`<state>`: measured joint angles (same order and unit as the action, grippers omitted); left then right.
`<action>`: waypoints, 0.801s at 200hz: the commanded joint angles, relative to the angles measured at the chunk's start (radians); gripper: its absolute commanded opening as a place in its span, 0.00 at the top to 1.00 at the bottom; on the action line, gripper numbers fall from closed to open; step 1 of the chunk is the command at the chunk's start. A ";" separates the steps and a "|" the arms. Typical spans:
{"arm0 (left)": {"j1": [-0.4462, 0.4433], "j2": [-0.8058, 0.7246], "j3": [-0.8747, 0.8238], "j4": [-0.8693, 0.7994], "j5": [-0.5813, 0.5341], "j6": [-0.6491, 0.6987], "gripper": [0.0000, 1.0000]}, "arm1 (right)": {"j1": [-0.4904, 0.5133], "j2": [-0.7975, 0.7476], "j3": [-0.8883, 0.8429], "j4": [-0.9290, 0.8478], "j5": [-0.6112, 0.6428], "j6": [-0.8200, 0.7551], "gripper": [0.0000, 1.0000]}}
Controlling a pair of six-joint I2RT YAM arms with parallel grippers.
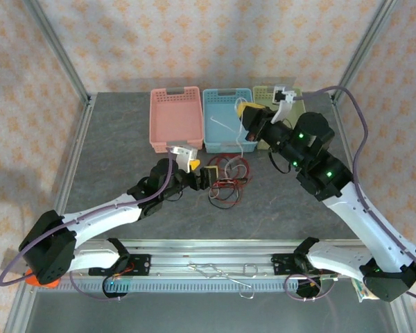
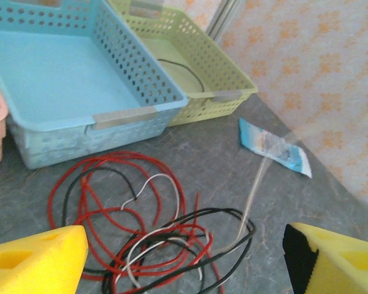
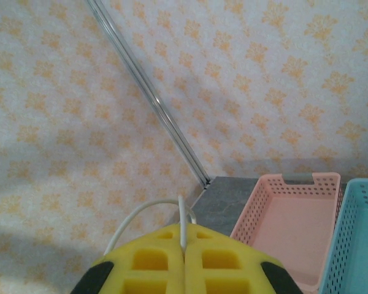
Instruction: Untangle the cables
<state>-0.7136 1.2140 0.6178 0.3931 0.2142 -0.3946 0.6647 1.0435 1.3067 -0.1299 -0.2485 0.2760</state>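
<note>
- L gripper (image 2: 185,260) released, over cable tangle (image 2: 159,236) in front of blue basket (image 2: 126,116).
- I see R gripper (image 3: 184,248) pinching white cable (image 3: 144,211) above that basket.

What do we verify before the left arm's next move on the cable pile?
1. Right end effector shut on the white cable: ok.
2. Left end effector open, with one finger on each side of the tangle: ok.
3. White cable free of the tangle: not ok. Its lower part runs into the red and black loops.
4. Left fingers clear of every strand: cannot tell.
5. Blue basket empty for a drop-off: ok.
6. Green basket already holds a black cable: ok.
</note>
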 commanded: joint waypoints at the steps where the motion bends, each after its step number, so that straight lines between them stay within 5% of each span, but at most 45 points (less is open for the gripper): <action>1: 0.002 -0.017 0.009 0.119 0.069 0.003 0.15 | 0.003 0.000 0.073 -0.025 0.016 -0.003 1.00; 36: 0.002 -0.037 0.022 0.179 0.104 0.035 0.16 | 0.003 0.042 0.236 -0.090 -0.005 -0.034 1.00; 67: 0.010 -0.094 0.056 0.089 0.014 0.049 0.24 | 0.003 0.065 0.301 -0.164 0.006 -0.104 1.00; 118: 0.113 -0.324 -0.005 -0.104 -0.076 -0.003 0.29 | 0.003 -0.007 0.133 -0.183 0.039 -0.284 1.00; 160: 0.172 -0.488 0.008 -0.198 0.061 0.071 0.28 | 0.001 -0.059 -0.027 -0.189 -0.055 -0.390 1.00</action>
<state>-0.5491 0.7757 0.6151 0.2756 0.1852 -0.3695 0.6647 1.0256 1.3430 -0.3157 -0.2401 -0.0177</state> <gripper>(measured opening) 0.717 0.043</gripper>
